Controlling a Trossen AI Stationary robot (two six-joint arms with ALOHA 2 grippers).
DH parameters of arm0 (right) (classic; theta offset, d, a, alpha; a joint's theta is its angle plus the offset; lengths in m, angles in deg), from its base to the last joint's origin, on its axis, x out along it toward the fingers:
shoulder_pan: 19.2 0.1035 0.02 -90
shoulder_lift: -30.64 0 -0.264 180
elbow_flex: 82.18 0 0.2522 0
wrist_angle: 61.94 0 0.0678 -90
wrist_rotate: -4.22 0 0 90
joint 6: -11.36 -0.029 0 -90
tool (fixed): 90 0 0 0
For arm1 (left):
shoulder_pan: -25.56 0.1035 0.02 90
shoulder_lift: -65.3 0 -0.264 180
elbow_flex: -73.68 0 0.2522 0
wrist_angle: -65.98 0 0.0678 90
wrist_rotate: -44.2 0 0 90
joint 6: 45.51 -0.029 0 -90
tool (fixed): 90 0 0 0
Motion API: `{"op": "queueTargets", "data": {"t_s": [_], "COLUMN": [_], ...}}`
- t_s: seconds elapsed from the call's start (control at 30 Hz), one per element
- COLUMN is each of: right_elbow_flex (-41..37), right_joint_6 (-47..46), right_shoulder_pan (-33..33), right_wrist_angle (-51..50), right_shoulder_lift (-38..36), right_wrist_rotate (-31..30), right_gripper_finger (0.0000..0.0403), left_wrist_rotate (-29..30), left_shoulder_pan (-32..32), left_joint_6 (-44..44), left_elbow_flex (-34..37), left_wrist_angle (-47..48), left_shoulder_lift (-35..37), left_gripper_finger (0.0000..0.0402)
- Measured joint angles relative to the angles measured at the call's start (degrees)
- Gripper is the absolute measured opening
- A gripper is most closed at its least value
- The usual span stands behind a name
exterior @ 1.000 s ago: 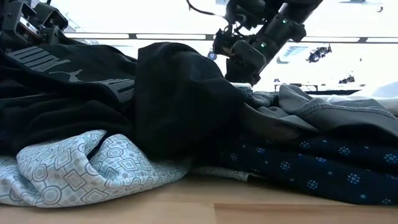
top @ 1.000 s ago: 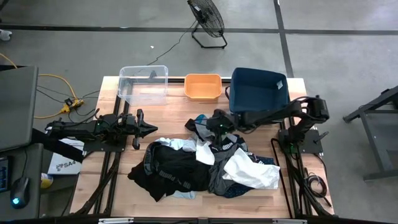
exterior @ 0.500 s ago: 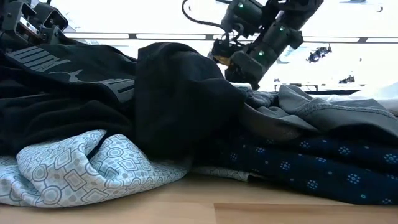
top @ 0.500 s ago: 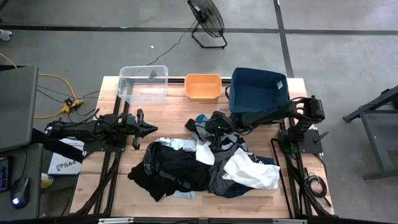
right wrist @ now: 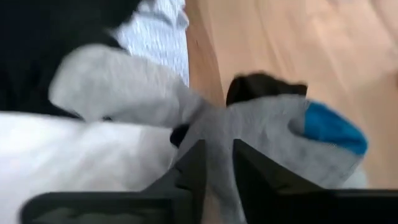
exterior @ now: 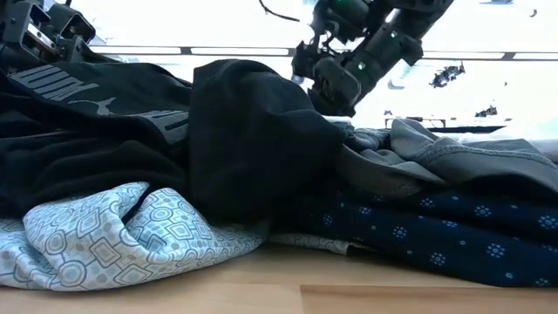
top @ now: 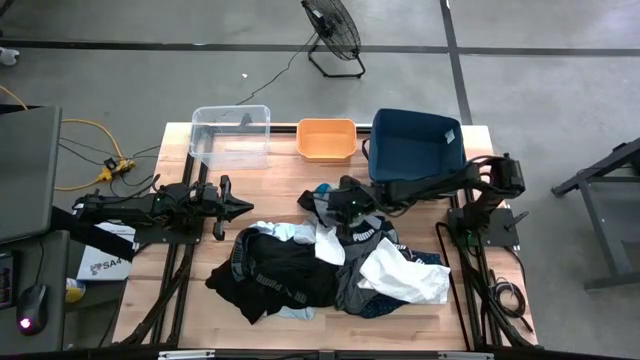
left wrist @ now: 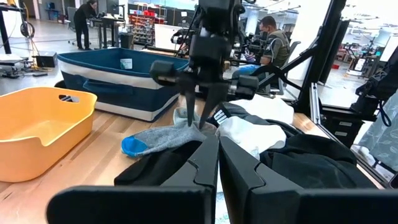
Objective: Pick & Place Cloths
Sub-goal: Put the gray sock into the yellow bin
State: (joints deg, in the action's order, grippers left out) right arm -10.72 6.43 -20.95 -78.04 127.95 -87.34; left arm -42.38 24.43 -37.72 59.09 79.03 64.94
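— Pinching is seen at the right gripper [left wrist: 200,118]: its fingers are pressed onto a grey sock [left wrist: 163,136] with a blue toe, at the pile's far edge near the dark blue bin [top: 416,146].

— Cloths [top: 320,270] are heaped mid-table; the lower layers are hidden.

— Left gripper [top: 243,207] is parked beside the pile, fingers pressed together, nothing held.

— From table height, the sock is blocked by black fabric [exterior: 244,139].

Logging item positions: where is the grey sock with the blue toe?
In the high view, the grey sock lies at the pile's far edge, below the orange bin, under the right gripper.
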Motion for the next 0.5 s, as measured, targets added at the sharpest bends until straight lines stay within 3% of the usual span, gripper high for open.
{"op": "queueTargets", "data": {"t_s": [0.13,0.37,0.5], "right_elbow_flex": [0.0,0.0,0.0], "right_joint_6": [0.0,0.1,0.1], "right_shoulder_pan": [0.0,0.0,0.0], "right_wrist_angle": [1.9,1.9,-0.7], "right_shoulder_lift": [-2.6,-4.1,-3.4], "right_wrist_rotate": [0.0,2.7,4.6], "right_gripper_finger": [0.0011,0.0004,0.0021], "left_wrist_rotate": [0.0,0.0,0.0], "left_shoulder_pan": [0.0,0.0,0.0], "left_joint_6": [0.0,0.0,0.0], "left_elbow_flex": [0.0,0.0,0.0], "left_wrist_angle": [0.0,0.0,0.0], "left_shoulder_lift": [0.0,0.0,0.0], "left_gripper_finger": [0.0012,0.0012,0.0012]}}
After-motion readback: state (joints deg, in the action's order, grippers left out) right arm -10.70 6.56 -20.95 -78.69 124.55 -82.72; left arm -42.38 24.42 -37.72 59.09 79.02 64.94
